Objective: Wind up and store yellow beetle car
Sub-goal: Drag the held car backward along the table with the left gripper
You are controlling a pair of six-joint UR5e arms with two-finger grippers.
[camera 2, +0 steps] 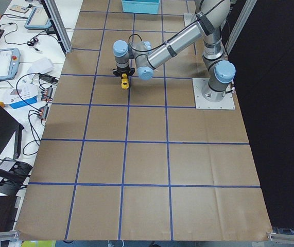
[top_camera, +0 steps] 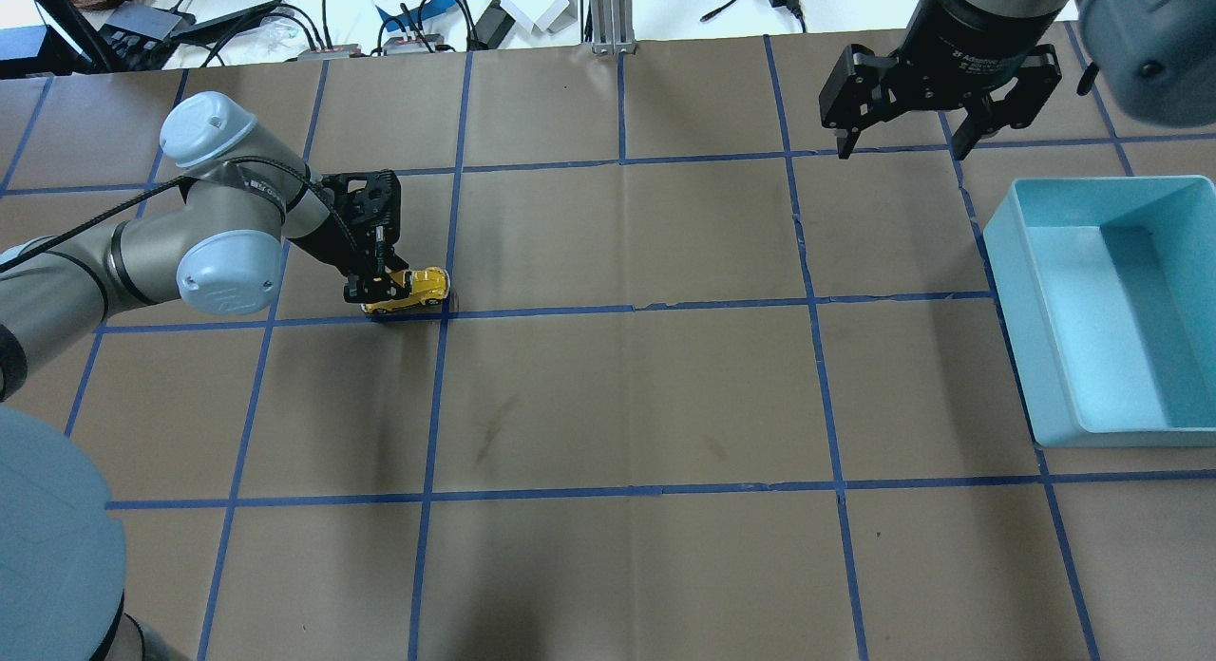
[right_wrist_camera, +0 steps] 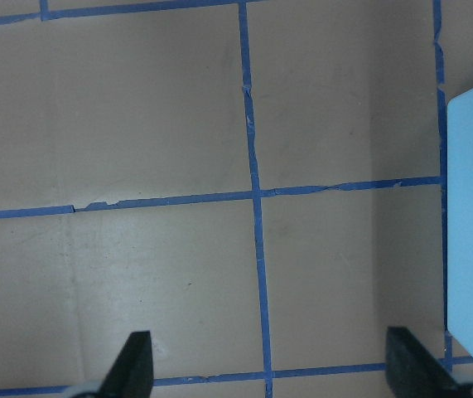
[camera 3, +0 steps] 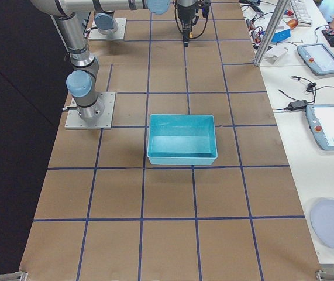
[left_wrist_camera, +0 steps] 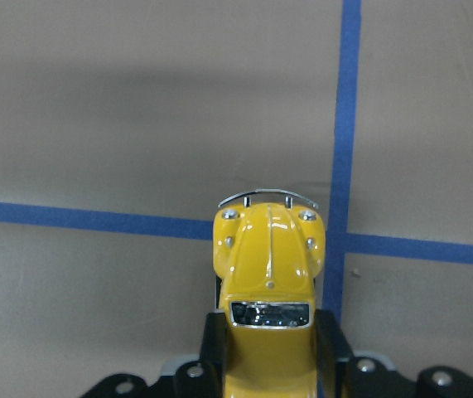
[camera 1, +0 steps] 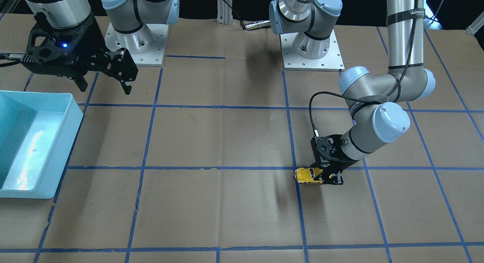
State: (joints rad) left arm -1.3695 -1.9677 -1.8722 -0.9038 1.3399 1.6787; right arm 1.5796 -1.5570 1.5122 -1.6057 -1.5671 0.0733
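Note:
The yellow beetle car [top_camera: 414,289] is held just above the brown table by a blue tape crossing, nose pointing away from the arm. It also shows in the front-facing view [camera 1: 308,175], the exterior left view [camera 2: 124,81] and the left wrist view [left_wrist_camera: 269,282]. My left gripper [top_camera: 382,283] is low over the car's rear, its fingers [left_wrist_camera: 213,344] pressed on both sides of the body. My right gripper [top_camera: 902,139] hangs open and empty high above the table, near the blue bin [top_camera: 1111,305]; its fingertips [right_wrist_camera: 135,365] show wide apart.
The light blue bin [camera 1: 30,142] stands open on the table's right half, seen also in the exterior right view [camera 3: 182,139]. Blue tape lines grid the table. Both arm bases [camera 1: 312,51] stand at the robot's edge. Cables and tablets lie on the far bench.

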